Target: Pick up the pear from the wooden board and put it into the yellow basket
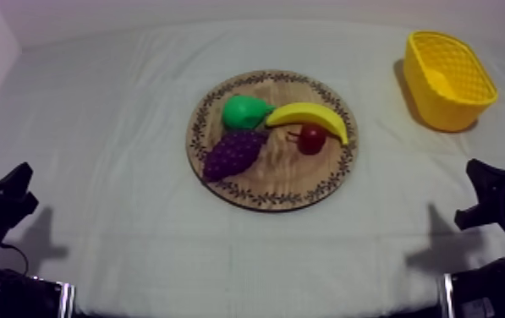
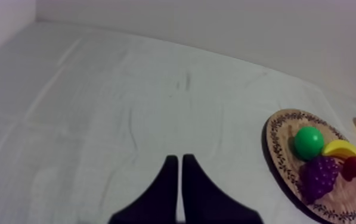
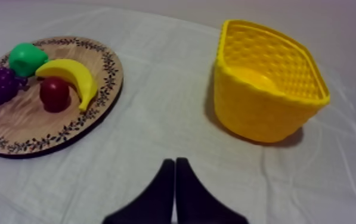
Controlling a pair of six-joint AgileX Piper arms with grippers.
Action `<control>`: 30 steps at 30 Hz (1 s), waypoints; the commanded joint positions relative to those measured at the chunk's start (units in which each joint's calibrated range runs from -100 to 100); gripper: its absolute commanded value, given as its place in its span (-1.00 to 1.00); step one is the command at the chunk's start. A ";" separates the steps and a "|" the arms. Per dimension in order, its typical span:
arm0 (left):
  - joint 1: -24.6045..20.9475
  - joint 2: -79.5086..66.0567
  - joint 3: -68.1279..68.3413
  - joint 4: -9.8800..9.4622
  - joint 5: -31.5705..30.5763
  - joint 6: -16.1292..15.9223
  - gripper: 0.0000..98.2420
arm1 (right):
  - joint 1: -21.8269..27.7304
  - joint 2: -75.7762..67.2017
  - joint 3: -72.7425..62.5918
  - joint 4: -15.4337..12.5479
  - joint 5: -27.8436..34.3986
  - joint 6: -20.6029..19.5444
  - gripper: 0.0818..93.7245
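Left claw (image 2: 177, 158) and right claw (image 3: 174, 161) are both pressed together, empty. Pear (image 1: 244, 112) lies on the wooden board (image 1: 289, 179), centre frame; yellow basket (image 1: 441, 108) stands upper right.

Pear (image 1: 245, 112) on board (image 1: 289, 182), perhaps touching banana (image 1: 310, 115)

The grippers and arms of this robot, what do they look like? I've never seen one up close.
Both are mostly black, with small coloured markings on the arms. The left gripper and right gripper each have two smooth fingers, broad at the base and tapering to a slim tip. From above, the left arm and right arm look like dark, angular, blocky shapes.
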 commanded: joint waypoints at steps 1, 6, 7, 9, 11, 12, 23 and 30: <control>0.00 0.00 -0.02 -0.02 -0.01 0.00 -1.00 | 0.01 -0.05 0.02 0.03 -0.01 -0.01 -0.99; 0.00 0.00 -0.02 -0.02 -0.01 0.00 -1.00 | 0.01 -0.05 0.02 0.03 -0.01 -0.01 -0.99; 0.00 0.00 -0.02 -0.02 -0.01 0.00 -1.00 | 0.01 -0.05 0.02 0.03 -0.01 -0.01 -0.99; 0.00 0.00 -0.02 -0.02 -0.01 0.00 -1.00 | 0.01 -0.05 0.02 0.03 -0.01 -0.01 -0.99; 0.00 0.00 -0.02 -0.02 -0.01 0.00 -1.00 | 0.01 -0.05 0.02 0.03 -0.01 -0.01 -0.99; 0.00 0.00 -0.02 -0.02 -0.01 0.00 -1.00 | -0.06 -0.05 0.02 0.03 -0.01 0.00 -0.99; 0.00 0.00 -0.02 -0.02 -0.01 0.01 -1.00 | -13.25 0.69 -3.34 0.84 8.23 4.01 -0.99; 0.00 0.00 -0.02 -0.02 -0.01 0.00 -1.00 | -18.25 11.20 -9.00 5.27 7.84 1.15 -0.99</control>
